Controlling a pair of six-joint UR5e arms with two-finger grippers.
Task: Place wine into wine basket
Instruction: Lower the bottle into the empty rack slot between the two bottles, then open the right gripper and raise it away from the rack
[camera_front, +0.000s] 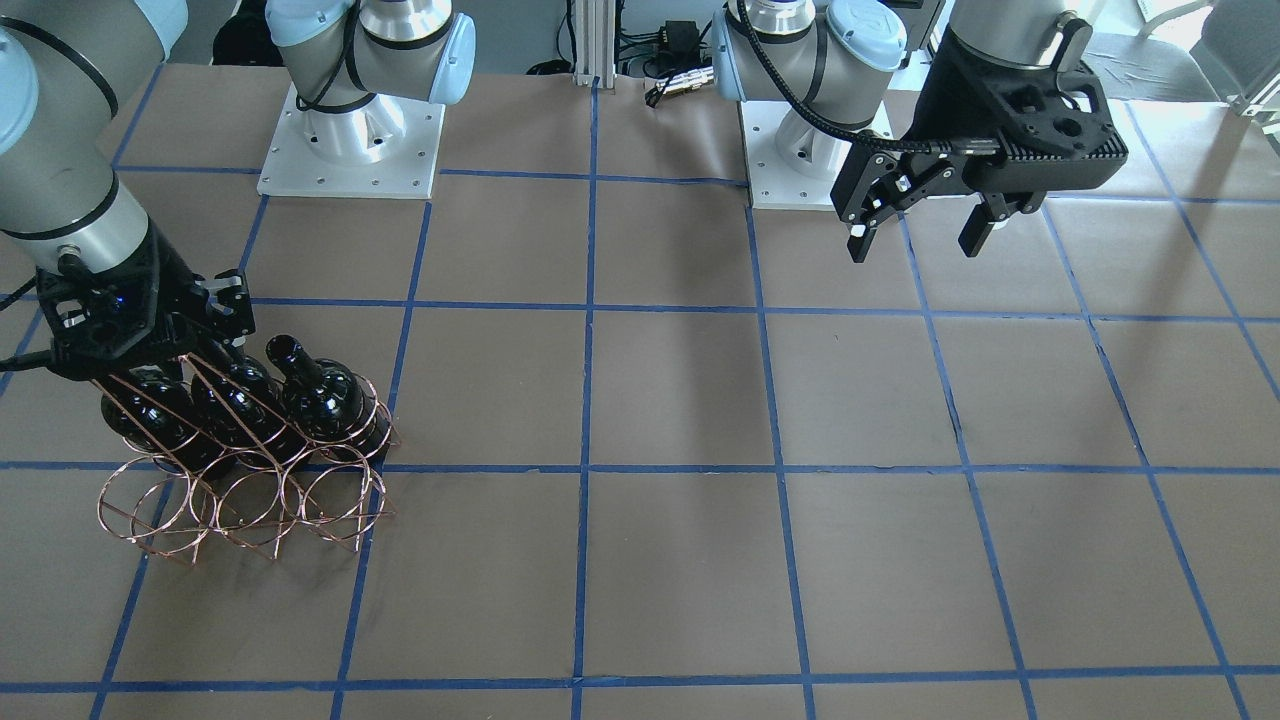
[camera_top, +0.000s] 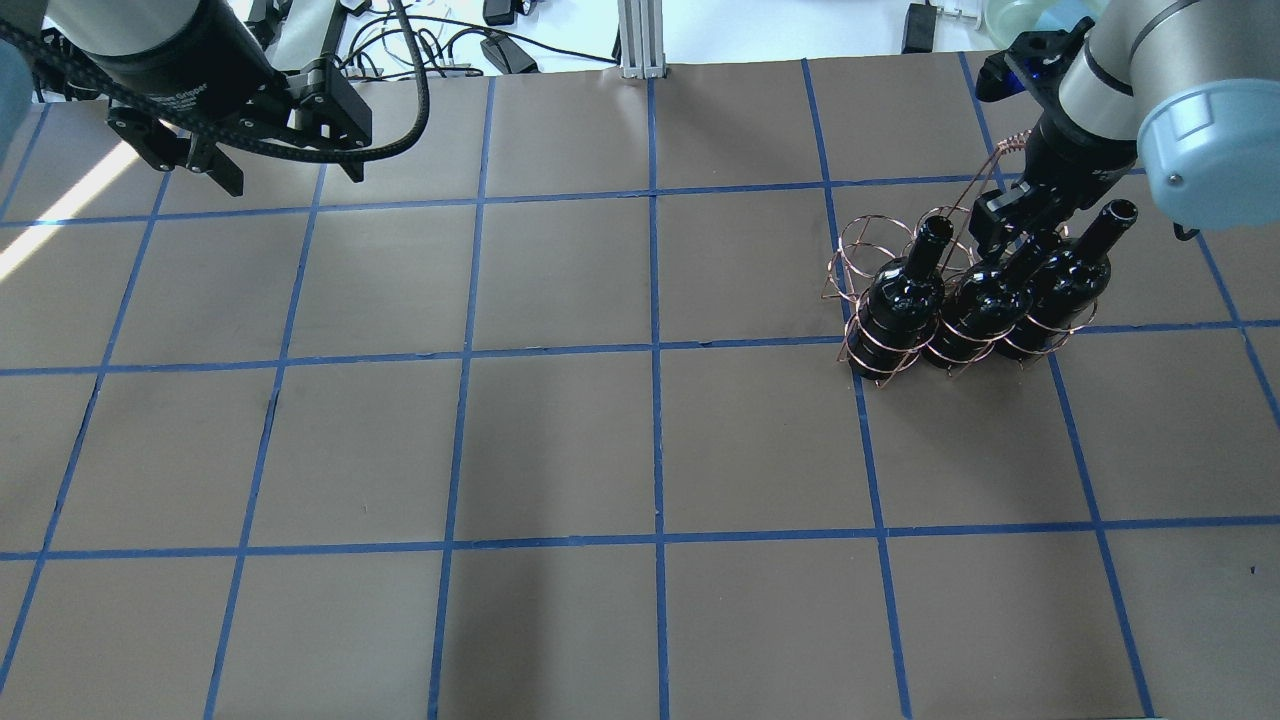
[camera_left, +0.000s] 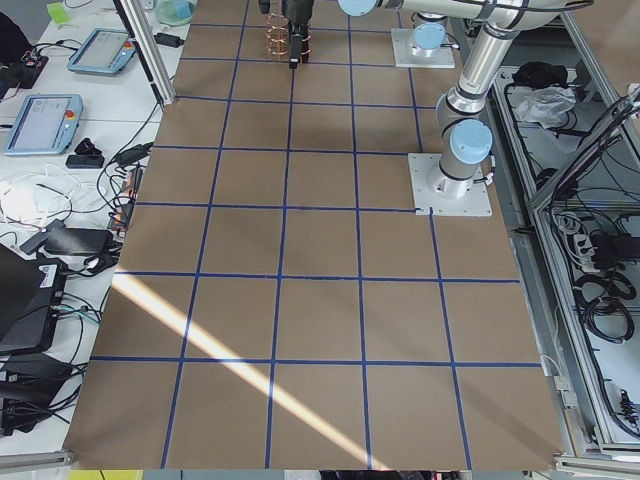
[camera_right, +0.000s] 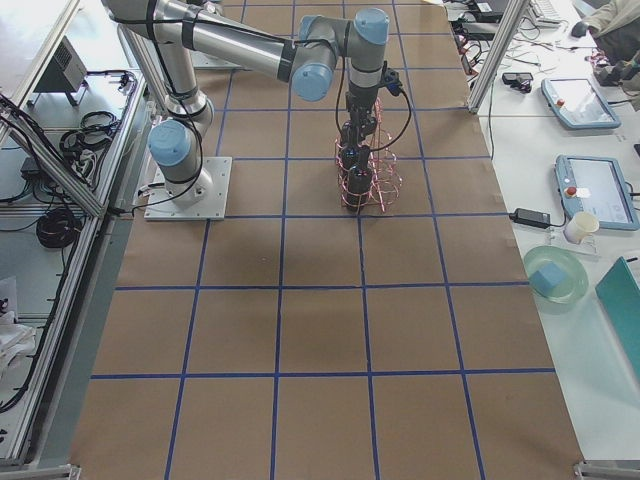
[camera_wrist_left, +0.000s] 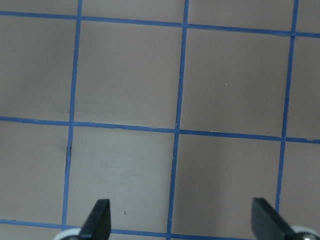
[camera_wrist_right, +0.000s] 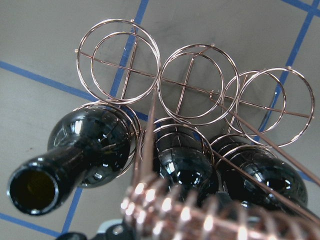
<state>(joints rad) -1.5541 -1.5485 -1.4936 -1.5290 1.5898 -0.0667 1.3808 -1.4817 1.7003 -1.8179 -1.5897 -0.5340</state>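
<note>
Your right gripper (camera_top: 1018, 238) is down over the basket (camera_top: 842, 262), out at about 2 o'clock on the table (camera_top: 560, 450) as the overhead camera sees it. It sits right at the neck of the wine (camera_top: 985, 305), the middle one of three. That neck is hidden behind the black fingers, so you cannot tell whether they are clamped on it or standing off.

The wine is upright in the middle ring of the row on the robot's side, the basket's 6 o'clock row. A second bottle (camera_top: 905, 295) stands in the ring just beside it at 9 o'clock, and its open mouth shows plainly in the right wrist view. A third bottle (camera_top: 1062, 280) stands just beside the wine at 3 o'clock. Through the three rings of the 12 o'clock row you see only table.

The coiled handle (camera_wrist_right: 190, 217) is a blur close under the right wrist camera. From overhead it lies up against the wrist, at 12 o'clock from the fingers.

Your left gripper (camera_top: 293, 175) hangs at 10 o'clock, well apart from all that. Its fingers are spread wide with only brown surface and blue tape lines (camera_wrist_left: 176, 131) between them
</note>
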